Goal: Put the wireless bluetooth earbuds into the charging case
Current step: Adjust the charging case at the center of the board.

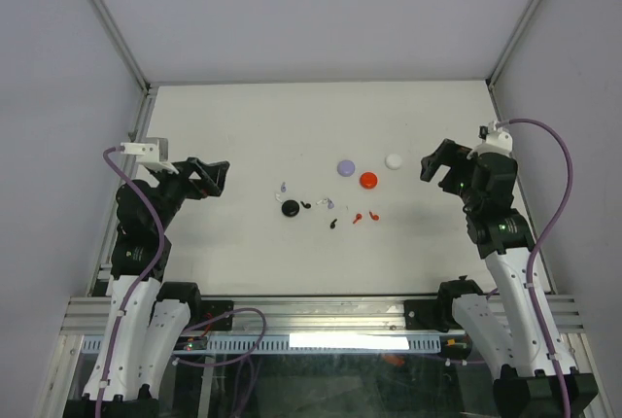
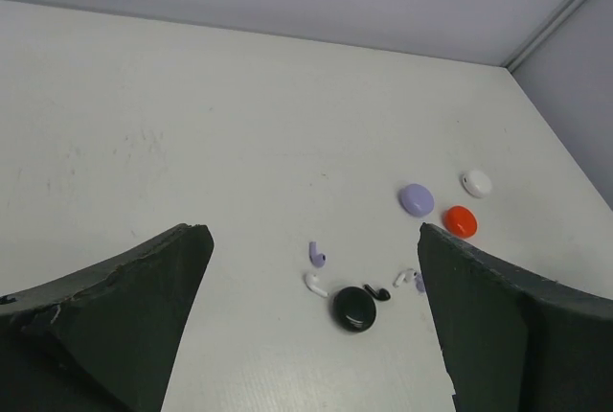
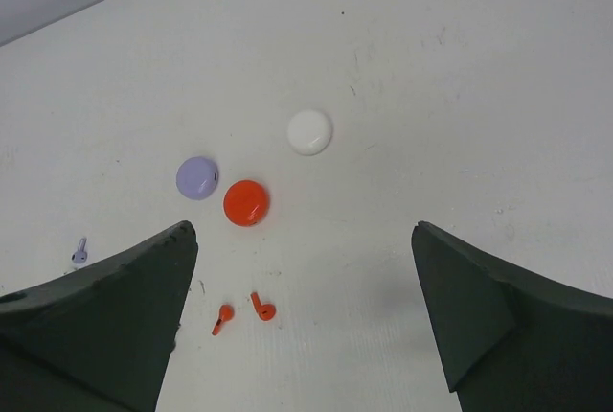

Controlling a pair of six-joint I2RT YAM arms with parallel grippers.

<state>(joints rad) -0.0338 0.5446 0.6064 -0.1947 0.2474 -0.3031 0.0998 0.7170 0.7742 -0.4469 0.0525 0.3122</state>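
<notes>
Several tiny stemmed earbuds lie loose mid-table: two red ones [image 1: 357, 217] [image 3: 261, 308], two black ones [image 2: 377, 291], two lavender ones [image 2: 316, 255] and two white ones [image 2: 315, 285]. Round, closed charging cases sit among them: black [image 1: 290, 208] [image 2: 353, 308], lavender [image 1: 346, 167] [image 3: 197, 177], red [image 1: 368, 180] [image 3: 245, 202] and white [image 1: 394, 160] [image 3: 310, 131]. My left gripper [image 1: 219, 177] [image 2: 314, 235] hovers open to the left of the group, holding nothing. To the right of the group, my right gripper [image 1: 432, 163] [image 3: 303, 230] is open and empty as well.
The white table [image 1: 233, 126] is walled by pale panels on the left, back and right. An aluminium rail [image 1: 321, 316] with cables runs along the near edge between the arm bases.
</notes>
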